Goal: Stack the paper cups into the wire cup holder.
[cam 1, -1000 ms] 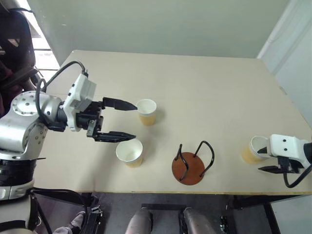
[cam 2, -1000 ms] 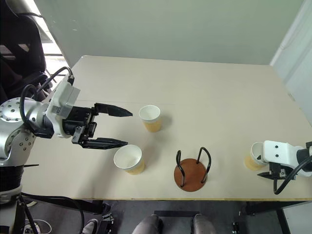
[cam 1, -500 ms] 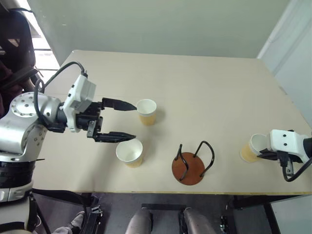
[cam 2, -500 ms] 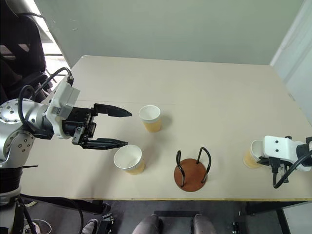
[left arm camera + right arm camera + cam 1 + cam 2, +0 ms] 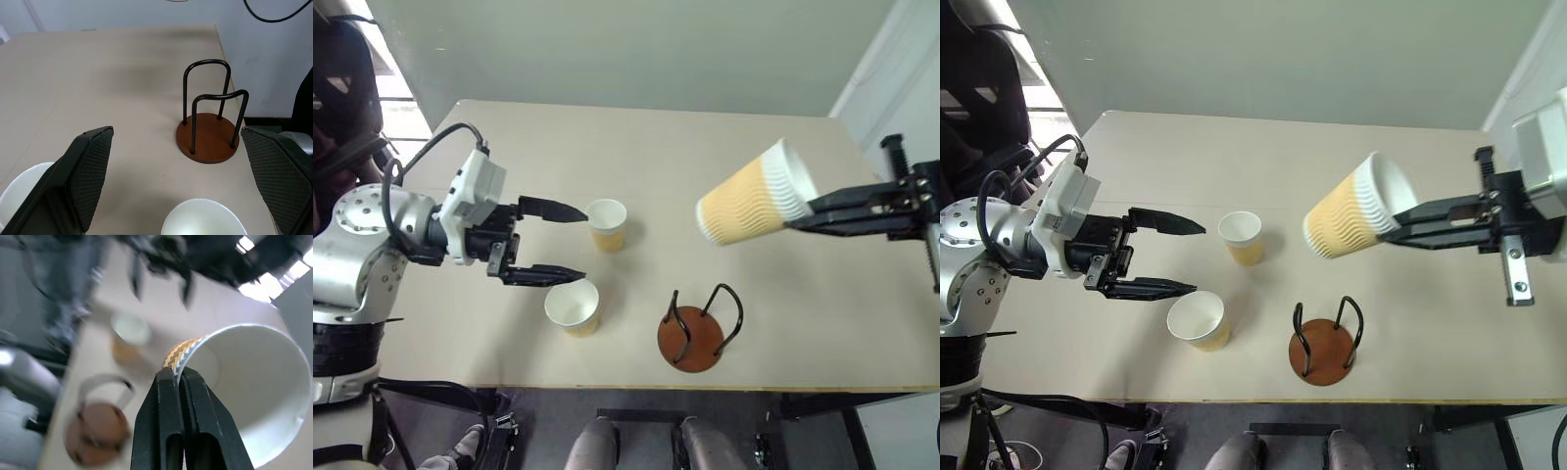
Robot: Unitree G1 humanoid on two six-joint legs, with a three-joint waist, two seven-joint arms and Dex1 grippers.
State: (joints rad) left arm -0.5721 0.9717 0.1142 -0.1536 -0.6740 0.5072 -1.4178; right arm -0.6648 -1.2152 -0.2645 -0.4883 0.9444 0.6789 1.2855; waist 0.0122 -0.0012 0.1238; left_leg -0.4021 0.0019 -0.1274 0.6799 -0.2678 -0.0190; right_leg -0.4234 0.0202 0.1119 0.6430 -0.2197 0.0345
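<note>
The right pincer (image 5: 1393,219) is clamped on the rim of one paper cup (image 5: 1347,219) — one finger inside the wall, one outside. That cup hangs in the air on its side, its closed end pointing toward 9 o'clock, above the table (image 5: 1351,157) and up at about 12 o'clock from the wire holder (image 5: 1323,343).

The holder stands near the front edge of the table with nothing in it.

The left pincer (image 5: 570,242) is spread wide and gripping nothing — it points toward 3 o'clock. One finger tip sits just beside the far cup (image 5: 607,225), the other just above the rim of the near cup (image 5: 574,306). Both cups stand upright on the table, off at 9 to 10 o'clock from the holder.
</note>
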